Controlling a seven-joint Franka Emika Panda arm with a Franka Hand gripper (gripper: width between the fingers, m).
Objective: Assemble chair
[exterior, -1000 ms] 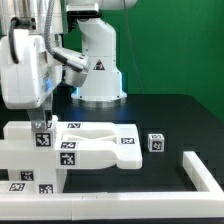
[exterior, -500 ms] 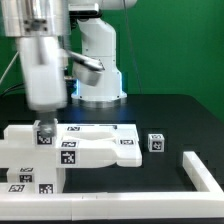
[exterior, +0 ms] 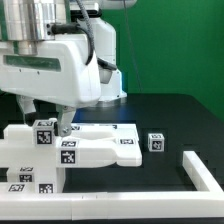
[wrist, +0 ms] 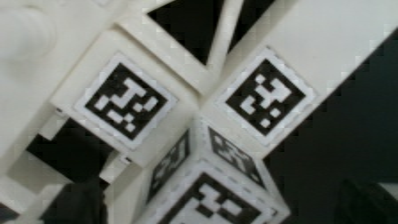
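Observation:
The chair's white tagged pieces lie on the black table. A flat slab point(exterior: 100, 146) sits in the middle, a small cube point(exterior: 155, 143) to its right, and a blocky bar point(exterior: 206, 172) at the exterior view's right. Stacked pieces point(exterior: 22, 165) stand at the left, topped by a tagged block point(exterior: 45, 134). My gripper point(exterior: 45, 118) hangs right over that block, its fingers showing below the arm's wrist. In the wrist view the block's tags point(wrist: 240, 175) show at the bottom middle, and my gripper point(wrist: 222, 208) is open, with dark fingers point(wrist: 75, 195) standing off on either side.
A long white untagged rail point(exterior: 120, 211) runs along the front edge. The robot's base point(exterior: 100, 75) stands at the back. The arm's wrist housing point(exterior: 50, 65) blocks much of the exterior view's upper left.
The jaws have widened and let go of the tagged block on the left stack. The wrist has turned and now looms larger in the exterior view. The pieces have not shifted.

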